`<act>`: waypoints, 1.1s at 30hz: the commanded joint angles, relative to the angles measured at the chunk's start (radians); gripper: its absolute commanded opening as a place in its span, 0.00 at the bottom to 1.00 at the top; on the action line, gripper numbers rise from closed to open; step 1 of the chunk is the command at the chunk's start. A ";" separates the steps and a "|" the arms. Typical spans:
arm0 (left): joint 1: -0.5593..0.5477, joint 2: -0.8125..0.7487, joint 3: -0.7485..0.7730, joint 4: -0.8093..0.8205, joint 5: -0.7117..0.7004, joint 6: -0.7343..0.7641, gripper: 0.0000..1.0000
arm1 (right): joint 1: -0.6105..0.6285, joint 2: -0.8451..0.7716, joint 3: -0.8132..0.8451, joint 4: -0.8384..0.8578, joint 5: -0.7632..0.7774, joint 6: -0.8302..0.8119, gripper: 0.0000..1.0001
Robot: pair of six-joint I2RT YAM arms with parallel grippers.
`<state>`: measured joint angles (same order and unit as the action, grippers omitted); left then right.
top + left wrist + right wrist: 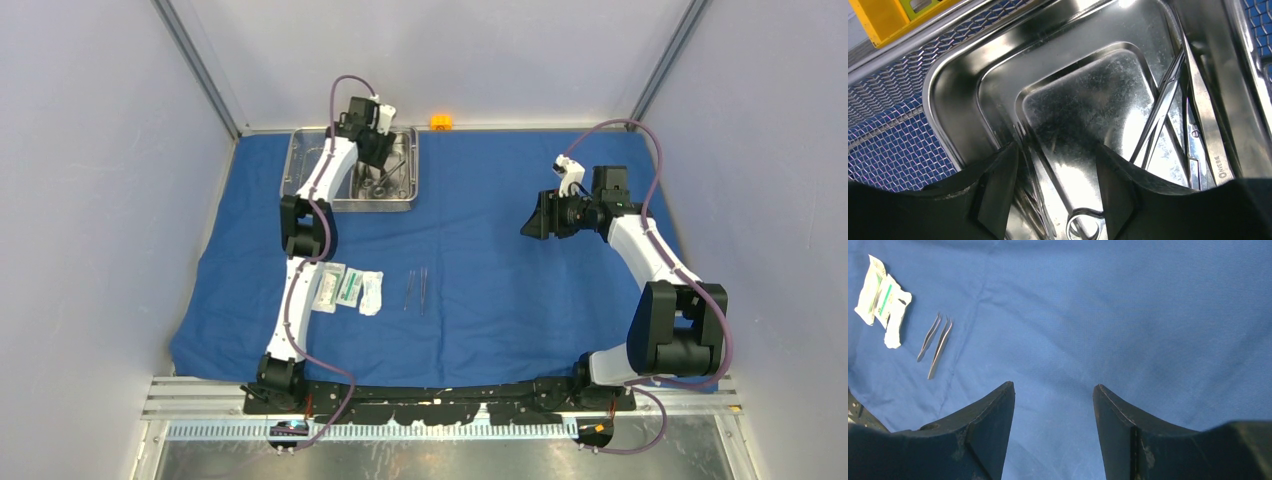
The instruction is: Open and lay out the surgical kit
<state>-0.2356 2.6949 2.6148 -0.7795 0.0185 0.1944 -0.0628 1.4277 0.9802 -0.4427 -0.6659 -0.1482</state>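
Left gripper (1055,150) hangs spread, empty, over scissors (1082,214) in the tray (1078,100), far-left on the cloth (520,260); emptying the tray seems underway, next pinch a thin handle squarely. Right gripper (1053,387) spread, idle

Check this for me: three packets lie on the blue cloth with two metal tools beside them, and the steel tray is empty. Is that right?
Not quite. The steel tray is not empty: the left wrist view shows several thin tools lying along its side. The rest holds: three packets lie on the blue cloth with two metal tools beside them.
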 commanded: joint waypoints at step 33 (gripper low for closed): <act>0.021 -0.173 -0.080 0.024 0.090 -0.001 0.70 | 0.003 0.012 0.043 0.008 -0.004 -0.019 0.63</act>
<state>-0.2043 2.6534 2.5553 -0.7898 0.1650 0.0868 -0.0628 1.4425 0.9802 -0.4446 -0.6659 -0.1555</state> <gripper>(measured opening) 0.703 0.637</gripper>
